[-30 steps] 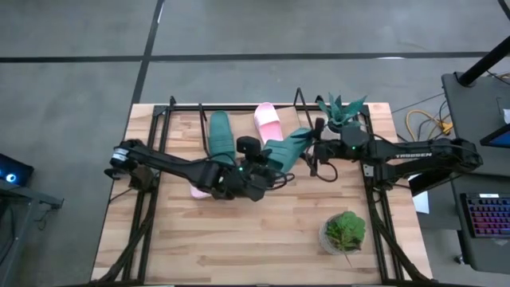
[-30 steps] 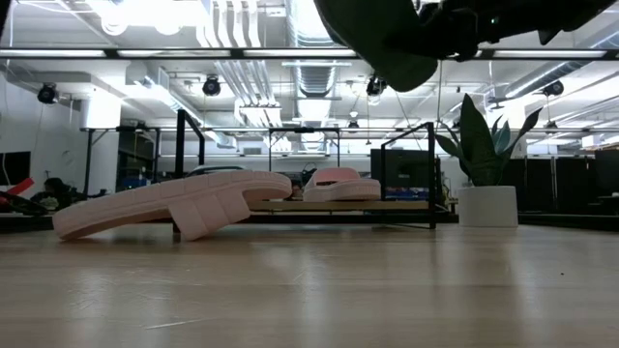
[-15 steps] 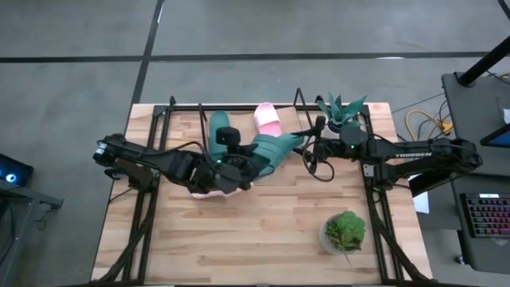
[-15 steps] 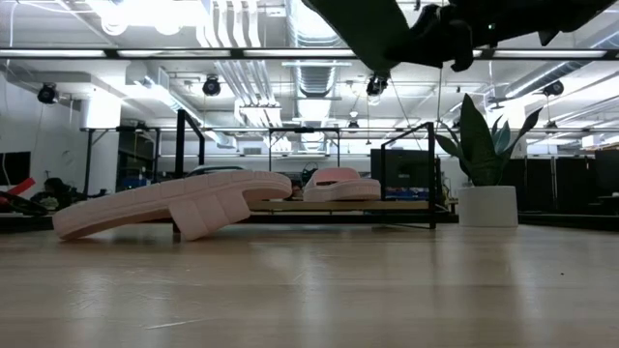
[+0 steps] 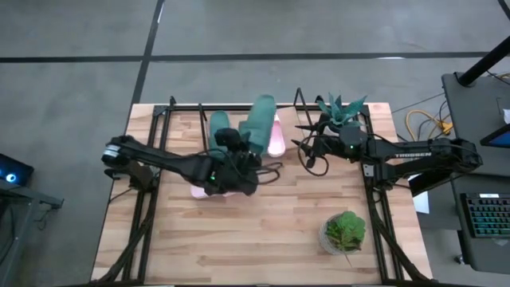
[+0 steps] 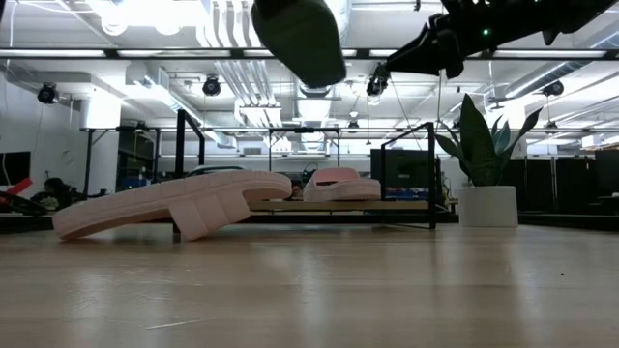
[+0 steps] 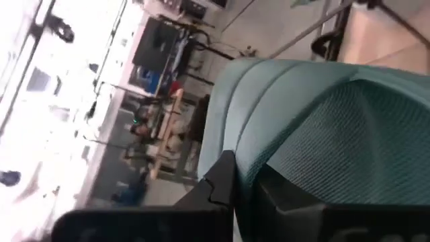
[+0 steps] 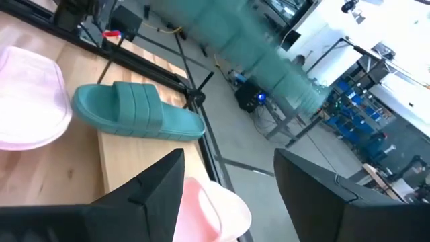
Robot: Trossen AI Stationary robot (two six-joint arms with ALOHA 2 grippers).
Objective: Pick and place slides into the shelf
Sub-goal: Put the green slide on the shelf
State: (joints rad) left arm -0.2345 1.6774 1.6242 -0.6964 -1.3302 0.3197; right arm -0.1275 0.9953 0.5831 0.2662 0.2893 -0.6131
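1. The left gripper [image 5: 233, 156] has its jaws clamped on a teal slide [image 5: 256, 126], holding it in the air above the shelf [image 5: 171, 108].
2. The slide looks soft, light rubber that will flex, so a grip across the thick sole edge seems safest.
3. A second teal slide [image 5: 219, 127] and a pink slide [image 5: 276, 139] lie on the shelf board; another pink slide [image 6: 174, 203] leans at its front edge.
4. The right gripper [image 5: 306, 143] waits nearby, jaws apart and empty.

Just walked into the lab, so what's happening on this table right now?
The left gripper is shut on a dark teal rubber slide sandal, holding it in the air above the black wire shelf. Another teal slide and a pale pink slide already lie on the shelf; a second pink slide lies partly off it. The right gripper waits open nearby.
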